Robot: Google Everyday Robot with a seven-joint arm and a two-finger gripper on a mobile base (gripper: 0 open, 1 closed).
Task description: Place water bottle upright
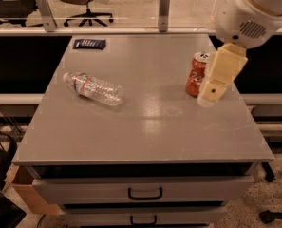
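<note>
**Water bottle on its side at the left of the table, the hand over the right beside the can**

The grey table (145, 137) had bare surface along its left edge and across the whole front half, down to the front edge above two drawers (145, 192). The water bottle (94, 88) lay on its side in the left half, slanted, with its cap toward the left edge, well apart from the hand. A small dark flat object (89, 43) lay near the back edge, too dim to identify. The middle of the table was open. At the right an orange soda can (194, 75) stood upright, its right side hidden behind the hand (211, 91). The hand hung just in front of the can; whether it was spread or pressed together could not be told, nor whether it touched the can. The arm (252, 11) was cut off at the top right corner.
</note>
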